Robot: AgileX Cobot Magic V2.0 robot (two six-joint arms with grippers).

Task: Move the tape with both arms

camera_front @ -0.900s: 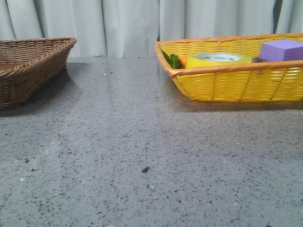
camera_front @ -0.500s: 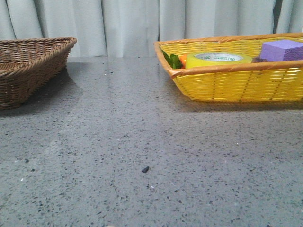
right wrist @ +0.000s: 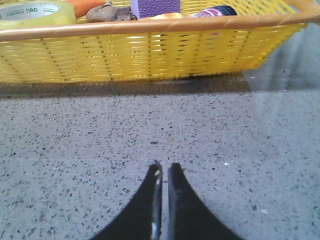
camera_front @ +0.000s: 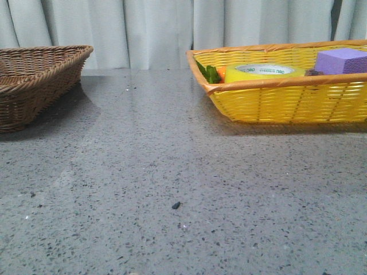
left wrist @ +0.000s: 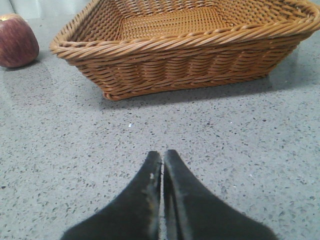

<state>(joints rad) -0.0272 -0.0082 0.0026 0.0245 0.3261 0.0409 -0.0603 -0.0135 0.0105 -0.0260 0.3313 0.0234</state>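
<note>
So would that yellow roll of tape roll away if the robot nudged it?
Probably not: the tape lies flat on its side in the yellow basket, so it would likely slide. Its glossy wrap looks slippery; the hollow core suggests it is fairly light.

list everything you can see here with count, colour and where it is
tape: 1, yellow with white core, in the yellow basket, left part
purple block: 1, purple, in the yellow basket, right of the tape
green item: 1, green, in the yellow basket's left corner; what it is cannot be told
yellow basket: 1, yellow, table's right side
brown basket: 1, brown wicker, table's left side, nothing visible inside
apple: 1, dark red, on the table beside the brown basket
table: 1, speckled grey
curtain: pale grey, behind the table
left gripper: 1, black, shut, over the table before the brown basket
right gripper: 1, black, shut, over the table before the yellow basket
</note>
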